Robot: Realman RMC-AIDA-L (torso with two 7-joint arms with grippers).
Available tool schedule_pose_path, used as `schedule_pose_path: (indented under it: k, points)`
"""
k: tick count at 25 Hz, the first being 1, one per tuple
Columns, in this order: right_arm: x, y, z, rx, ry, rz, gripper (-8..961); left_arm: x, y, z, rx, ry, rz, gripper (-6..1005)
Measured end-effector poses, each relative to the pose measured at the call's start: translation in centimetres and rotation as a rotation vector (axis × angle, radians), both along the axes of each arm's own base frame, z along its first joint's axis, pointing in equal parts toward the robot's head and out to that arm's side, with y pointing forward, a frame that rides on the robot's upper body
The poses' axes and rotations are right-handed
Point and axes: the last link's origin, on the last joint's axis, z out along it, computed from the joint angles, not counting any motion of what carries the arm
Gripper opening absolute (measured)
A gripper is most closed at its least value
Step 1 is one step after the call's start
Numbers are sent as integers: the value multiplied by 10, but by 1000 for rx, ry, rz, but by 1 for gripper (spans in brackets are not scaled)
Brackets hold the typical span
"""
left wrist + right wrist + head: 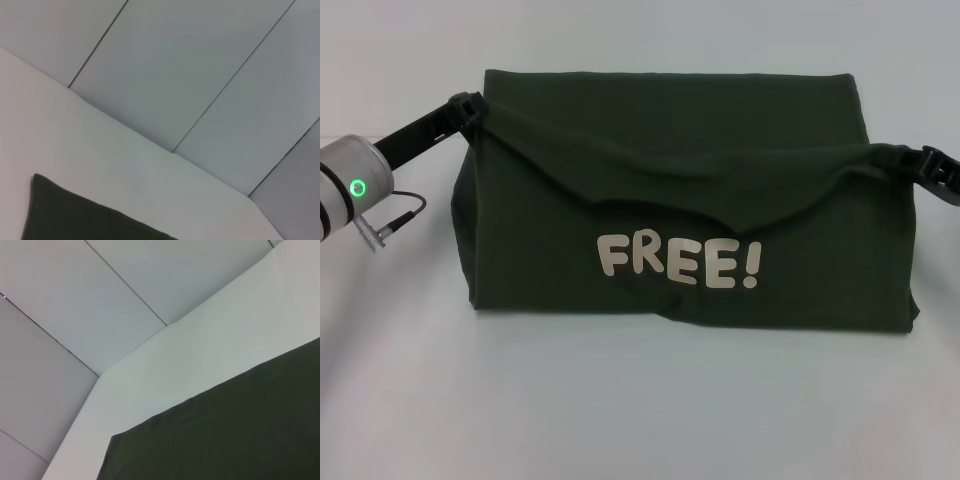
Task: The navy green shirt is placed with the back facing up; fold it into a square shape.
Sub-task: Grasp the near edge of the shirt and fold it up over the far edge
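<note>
Left pincer (472,107), right pincer (905,160), pinching shirt (670,190)

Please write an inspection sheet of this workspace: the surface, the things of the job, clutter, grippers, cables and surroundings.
Surface: white table, bare around the cloth.
Job's things: dark green shirt, partly folded, "FREE!" print facing up, a sagging fold held across its upper part.
Clutter: nothing seen.
Grippers: left gripper shut on the fold's left corner; right gripper shut on its right corner.
Cables: thin black cable at the left arm's wrist.
Surroundings: pale panelled wall behind the table.
</note>
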Motion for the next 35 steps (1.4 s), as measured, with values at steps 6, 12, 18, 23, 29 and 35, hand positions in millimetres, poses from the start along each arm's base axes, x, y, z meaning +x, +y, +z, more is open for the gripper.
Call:
schedule_pose_path:
  k: [6, 12, 18, 23, 29, 35]
  points:
    - [0, 4, -9, -3, -36, -20, 122, 1, 5, -2, 27, 39, 15, 6]
    - [-3, 9, -20, -5, -84, -38, 130, 0, 8, -8, 55, 59, 22, 7]
    - [-7, 14, -26, 3, -114, -38, 139, 3, 11, -15, 49, 95, 29, 6]
    - [-8, 17, -29, 10, -128, -42, 146, 5, 11, -22, 76, 114, 11, 10]
    - [-6, 21, -31, 26, -157, -74, 155, 8, 9, -34, 142, 185, -42, 49]
    - [-6, 23, -33, 29, -176, -74, 202, 8, 7, -39, 210, 228, -56, 215]
